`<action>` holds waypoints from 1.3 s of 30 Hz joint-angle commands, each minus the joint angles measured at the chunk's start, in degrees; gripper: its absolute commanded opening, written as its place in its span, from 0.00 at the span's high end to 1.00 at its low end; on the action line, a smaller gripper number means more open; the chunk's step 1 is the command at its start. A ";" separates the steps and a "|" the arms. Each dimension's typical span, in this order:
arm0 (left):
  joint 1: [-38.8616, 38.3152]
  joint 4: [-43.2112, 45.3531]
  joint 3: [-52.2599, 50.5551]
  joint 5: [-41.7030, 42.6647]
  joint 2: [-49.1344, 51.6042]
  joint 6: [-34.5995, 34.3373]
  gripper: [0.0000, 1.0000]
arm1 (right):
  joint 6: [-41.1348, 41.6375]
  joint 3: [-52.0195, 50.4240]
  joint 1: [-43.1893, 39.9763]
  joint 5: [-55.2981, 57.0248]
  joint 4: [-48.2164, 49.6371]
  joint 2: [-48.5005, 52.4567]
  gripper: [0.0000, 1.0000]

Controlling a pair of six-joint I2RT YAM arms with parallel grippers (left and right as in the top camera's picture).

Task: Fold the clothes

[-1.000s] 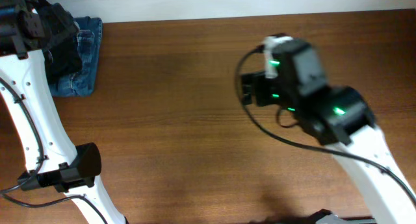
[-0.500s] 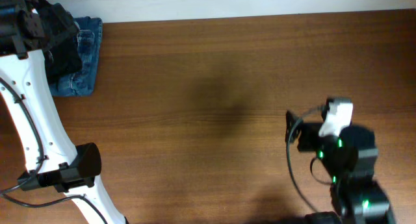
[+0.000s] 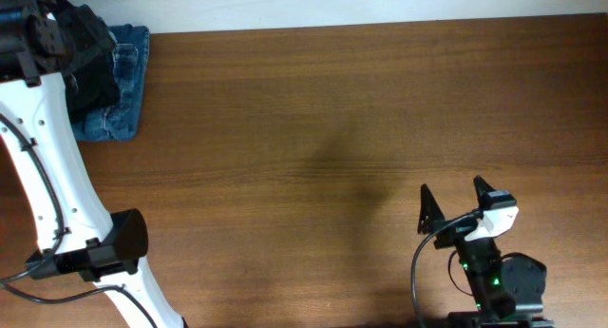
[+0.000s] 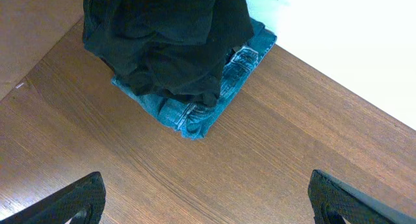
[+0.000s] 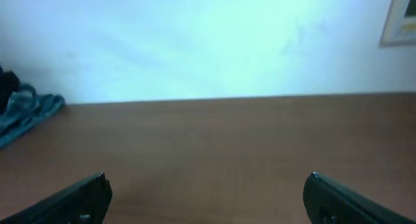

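The clothes, a very dark crumpled T-shirt (image 4: 166,39), lie heaped on folded blue jeans (image 4: 218,97) at the table's far left corner. In the overhead view that pile (image 3: 128,90) sits partly under my left arm. My left gripper (image 4: 208,199) hovers just short of the pile, open wide, with only bare wood between its fingers. My right gripper (image 3: 454,202) stands far away near the front right edge, also open and empty. In the right wrist view the right gripper (image 5: 208,193) faces the back wall across the table, and the jeans (image 5: 29,110) show at the far left.
The brown wooden table (image 3: 313,128) stretches between the two arms. A white wall (image 5: 208,42) runs along its back edge. My left arm's white link (image 3: 43,166) crosses the left side, and a black cable (image 3: 416,271) loops by the right gripper.
My right arm has pulled back from the table's middle to the front right edge. The left arm and the pile have not moved.
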 commanded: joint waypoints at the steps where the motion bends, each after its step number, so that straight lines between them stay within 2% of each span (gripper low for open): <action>1: 0.24 0.09 -0.24 -0.24 -1.77 0.04 0.01 | -0.61 -3.45 -0.59 -0.26 5.07 -2.95 0.01; 10: 0.24 0.09 -0.24 -0.24 -1.77 0.04 0.01 | -0.61 -11.13 -0.52 -0.26 17.14 -7.98 0.01; 20: 0.24 0.09 -0.24 -0.24 -1.77 0.04 0.01 | -0.57 -11.91 -0.52 1.03 18.64 -7.98 0.01; 23: 0.24 0.09 -0.24 -0.24 -1.77 0.04 0.01 | 3.43 -11.91 -0.52 1.92 18.58 -7.98 0.01; 27: 0.24 0.09 -0.24 -0.24 -1.77 0.04 0.01 | 10.03 -11.91 -0.52 6.16 16.85 -7.98 0.01; 39: 0.24 0.09 -0.24 -0.24 -1.77 0.04 0.01 | 9.53 -11.91 -0.55 10.38 2.03 -7.98 0.01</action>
